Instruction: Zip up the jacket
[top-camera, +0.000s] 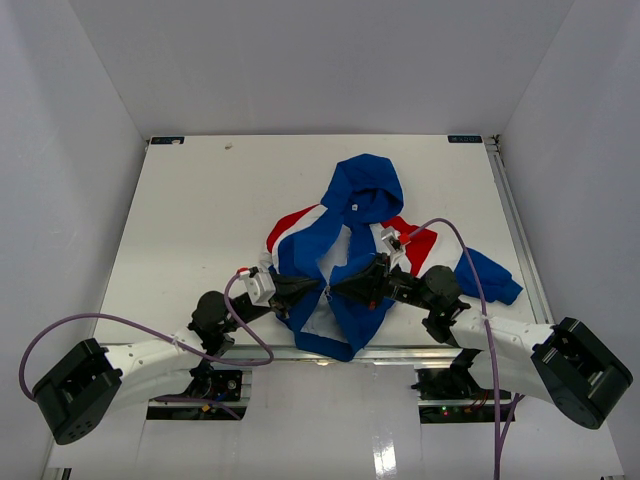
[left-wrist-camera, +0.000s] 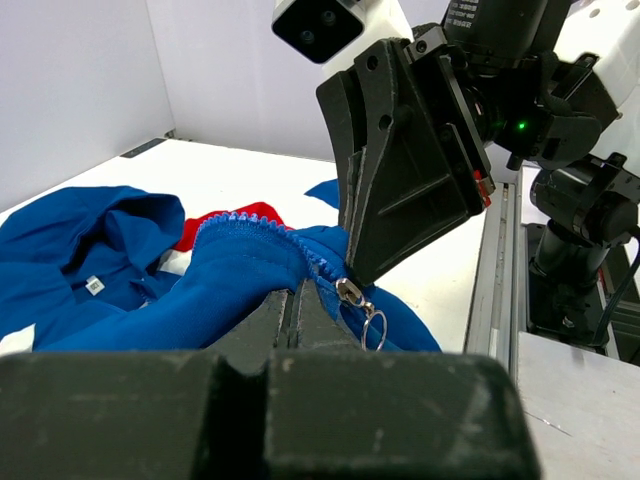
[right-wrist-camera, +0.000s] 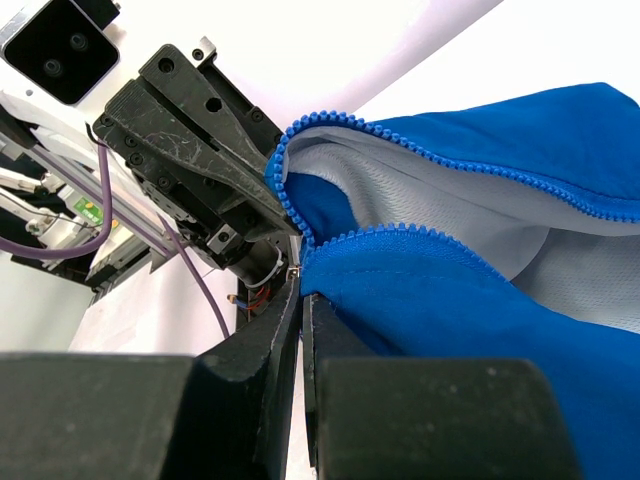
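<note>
The blue jacket (top-camera: 345, 250) lies open on the table, hood at the far end, white lining showing. My left gripper (top-camera: 308, 290) and right gripper (top-camera: 338, 288) meet tip to tip at its lower front. In the left wrist view my left gripper (left-wrist-camera: 291, 298) is shut on the blue front edge just left of the metal zip slider (left-wrist-camera: 352, 293), whose ring pull (left-wrist-camera: 373, 328) hangs free. The right gripper's fingertips (left-wrist-camera: 352, 268) touch the slider from above. In the right wrist view my right gripper (right-wrist-camera: 301, 292) is shut on the other toothed zip edge (right-wrist-camera: 400, 240).
The red and white sleeve panels (top-camera: 420, 238) spread to both sides of the jacket. A metal rail (top-camera: 515, 230) runs along the table's right edge, and white walls enclose the table. Purple cables (top-camera: 470, 260) loop over both arms.
</note>
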